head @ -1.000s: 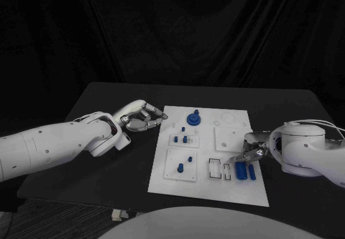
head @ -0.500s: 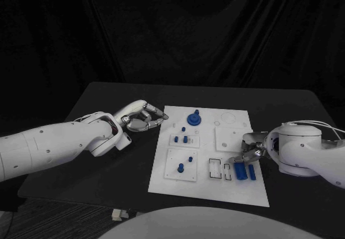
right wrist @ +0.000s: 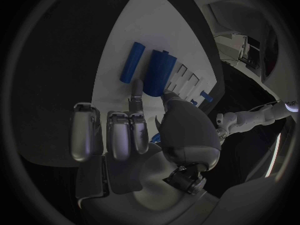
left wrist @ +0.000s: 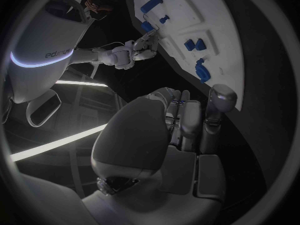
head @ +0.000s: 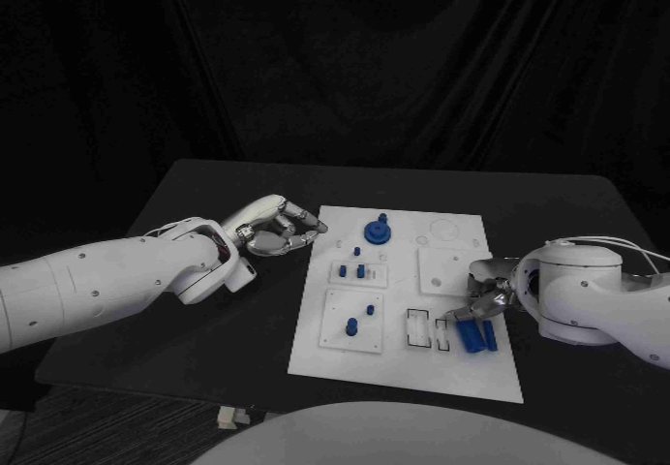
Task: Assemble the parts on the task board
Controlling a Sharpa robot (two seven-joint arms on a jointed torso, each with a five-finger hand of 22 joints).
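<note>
The white task board (head: 405, 363) lies in the middle of the black table. Near its right edge lie a wide blue block (head: 471, 336) (right wrist: 159, 71) and a narrow blue bar (head: 490, 336) (right wrist: 130, 61). My right hand (head: 483, 295) (right wrist: 150, 120) reaches onto the board and pinches the far end of the wide block between thumb and one finger; its other fingers are curled. My left hand (head: 277, 229) (left wrist: 184, 120) hovers by the board's upper left edge, fingers curled in with nothing in them.
A round blue part (head: 377, 232) stands at the board's far end. Small blue pegs (head: 354, 270) and a blue knob (head: 350, 328) sit in the left-hand plates. Two empty rectangular slots (head: 417, 327) lie just left of the wide block. Bare black table (head: 209, 329) surrounds the board.
The right hand has closed in on the wide blue block, which has shifted and tilted slightly. The left arm has stayed still.
</note>
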